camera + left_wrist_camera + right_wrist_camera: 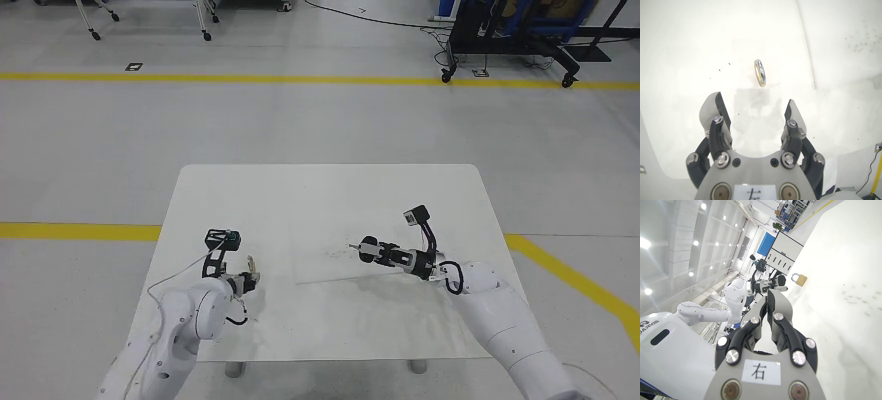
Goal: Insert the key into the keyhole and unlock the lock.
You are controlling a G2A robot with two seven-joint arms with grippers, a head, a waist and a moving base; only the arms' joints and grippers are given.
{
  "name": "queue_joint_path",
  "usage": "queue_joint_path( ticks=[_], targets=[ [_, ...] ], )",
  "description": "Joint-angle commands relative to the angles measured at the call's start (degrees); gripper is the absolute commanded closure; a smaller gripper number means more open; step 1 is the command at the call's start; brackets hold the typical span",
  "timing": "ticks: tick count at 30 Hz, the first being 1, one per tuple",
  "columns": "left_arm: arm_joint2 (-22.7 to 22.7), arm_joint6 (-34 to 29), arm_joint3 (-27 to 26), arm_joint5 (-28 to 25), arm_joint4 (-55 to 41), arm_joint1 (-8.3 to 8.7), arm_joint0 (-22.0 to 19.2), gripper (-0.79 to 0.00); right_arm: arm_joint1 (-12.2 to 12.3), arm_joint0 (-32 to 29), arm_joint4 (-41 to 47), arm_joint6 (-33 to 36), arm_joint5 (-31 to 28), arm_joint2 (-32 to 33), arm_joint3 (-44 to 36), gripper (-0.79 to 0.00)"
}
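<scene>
The lock [799,279] lay on the tabletop [330,200], ungripped, just ahead of the spread left hand [755,102]. The right hand [770,294], well apart from it, was pinching what looked like the key [353,246]. Insertion and turning remained.

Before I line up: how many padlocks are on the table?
1. The padlock sits on the table ahead of the open left gripper; little there could hide another.

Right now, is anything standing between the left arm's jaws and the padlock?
Nothing visible does. The padlock sits on the white table just ahead of the open left jaws, with only table surface between them.
</scene>
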Motion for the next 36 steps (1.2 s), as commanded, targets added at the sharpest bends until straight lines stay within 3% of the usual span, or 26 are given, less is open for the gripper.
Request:
queue_joint_path(
  ticks=[1,3,10,23,25,26,36],
  targets=[
    [1.12,0.33,1.32,1.13,-1.51,-0.51,-2.11,-0.348,0.0,0.0,0.0,0.0,0.0,0.0,0.0,0.0],
    [1.45,0.72,2.86,2.13,-2.45,-0.89,-3.82,-0.292,0.0,0.0,0.0,0.0,0.0,0.0,0.0,0.0],
    [3.59,-1.37,6.52,2.58,-1.77,-1.72,-7.54,-0.286,0.0,0.0,0.0,0.0,0.0,0.0,0.0,0.0],
    [4.14,-2.41,9.96,2.24,-3.8,-2.62,-9.5,-0.2,0.0,0.0,0.0,0.0,0.0,0.0,0.0,0.0],
    [4.24,-2.65,10.38,2.1,-3.66,-2.71,-9.72,-0.139,0.0,0.0,0.0,0.0,0.0,0.0,0.0,0.0],
    [4.35,-2.85,10.55,1.94,-3.46,-2.75,-9.86,0.0,0.0,0.0,0.0,0.0,0.0,0.0,0.0,0.0],
    [5.32,-3.25,11.78,0.52,-1.69,-3.15,-10.27,0.0,0.0,0.0,0.0,0.0,0.0,0.0,0.0,0.0]
  ],
)
